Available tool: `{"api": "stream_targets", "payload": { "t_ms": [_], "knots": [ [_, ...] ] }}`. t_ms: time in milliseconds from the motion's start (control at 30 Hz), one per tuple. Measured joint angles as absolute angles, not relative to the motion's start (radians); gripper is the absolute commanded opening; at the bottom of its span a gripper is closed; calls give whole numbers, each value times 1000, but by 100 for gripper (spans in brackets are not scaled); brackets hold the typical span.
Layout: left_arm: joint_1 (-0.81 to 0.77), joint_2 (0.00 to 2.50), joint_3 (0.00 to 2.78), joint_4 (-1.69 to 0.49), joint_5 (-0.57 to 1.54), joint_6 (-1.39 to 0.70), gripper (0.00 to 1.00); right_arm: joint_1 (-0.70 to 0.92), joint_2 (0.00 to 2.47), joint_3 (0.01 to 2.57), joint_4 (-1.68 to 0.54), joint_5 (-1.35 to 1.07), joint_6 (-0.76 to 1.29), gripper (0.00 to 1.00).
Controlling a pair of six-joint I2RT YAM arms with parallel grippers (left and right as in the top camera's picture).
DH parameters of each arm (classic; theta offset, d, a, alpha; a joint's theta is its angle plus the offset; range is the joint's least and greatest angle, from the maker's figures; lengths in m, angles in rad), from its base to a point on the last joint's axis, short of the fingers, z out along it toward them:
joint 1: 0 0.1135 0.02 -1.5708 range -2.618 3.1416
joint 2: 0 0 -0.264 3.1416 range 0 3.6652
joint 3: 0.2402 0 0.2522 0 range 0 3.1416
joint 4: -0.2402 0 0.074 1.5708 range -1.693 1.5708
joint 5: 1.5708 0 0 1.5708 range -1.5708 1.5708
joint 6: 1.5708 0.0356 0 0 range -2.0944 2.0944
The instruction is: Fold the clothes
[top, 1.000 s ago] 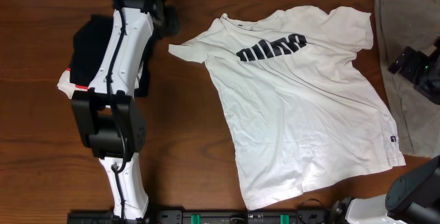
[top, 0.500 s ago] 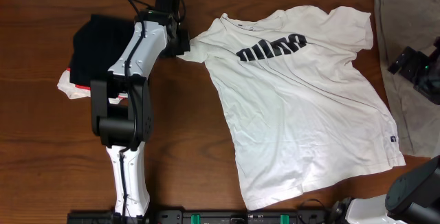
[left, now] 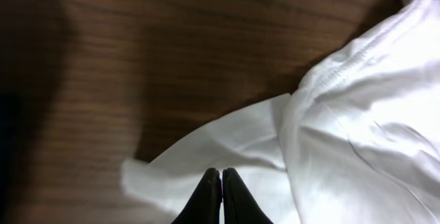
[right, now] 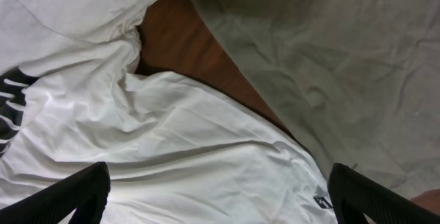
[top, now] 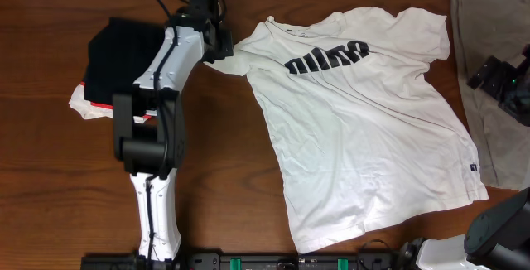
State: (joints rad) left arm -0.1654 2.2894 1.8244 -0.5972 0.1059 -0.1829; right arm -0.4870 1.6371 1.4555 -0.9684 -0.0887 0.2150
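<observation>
The white T-shirt [top: 364, 129] lies spread flat on the wooden table, black lettering [top: 327, 57] up and a small black hem tag [top: 472, 168] at the right. My left gripper [top: 219, 45] is at the shirt's left sleeve. In the left wrist view its fingers [left: 221, 172] are pressed together on the white sleeve cloth [left: 234, 138]. My right gripper [top: 499, 75] hovers at the far right over the olive-grey cloth. In the right wrist view its jaws [right: 220, 203] are wide open and empty above the shirt's hem [right: 172, 128].
A black folded garment with a red edge [top: 116, 50] lies at the left under my left arm. A flat olive-grey cloth [top: 497, 21] covers the right edge and also shows in the right wrist view [right: 330, 59]. Bare wood lies at front left.
My left arm came down to the shirt's left sleeve and its gripper closed there. The right arm and the shirt body have not moved.
</observation>
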Motion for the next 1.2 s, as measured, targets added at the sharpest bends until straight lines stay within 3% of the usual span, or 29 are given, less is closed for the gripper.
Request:
{"api": "stream_targets", "payload": {
  "t_ms": [333,600,833,1200],
  "knots": [
    [-171,2347,1837,-635,98,-183,6,-487,1637,1456,-968,-88,215,99],
    [-174,2338,1858,-902,-53,-199,6,-487,1637,1456,-969,-89,215,99],
    [-174,2338,1851,-1132,-115,-355,6,-487,1637,1456,-969,-88,215,99],
    [-174,2335,1840,-1323,-143,-472,5,-487,1637,1456,-968,-88,215,99]
  ]
}}
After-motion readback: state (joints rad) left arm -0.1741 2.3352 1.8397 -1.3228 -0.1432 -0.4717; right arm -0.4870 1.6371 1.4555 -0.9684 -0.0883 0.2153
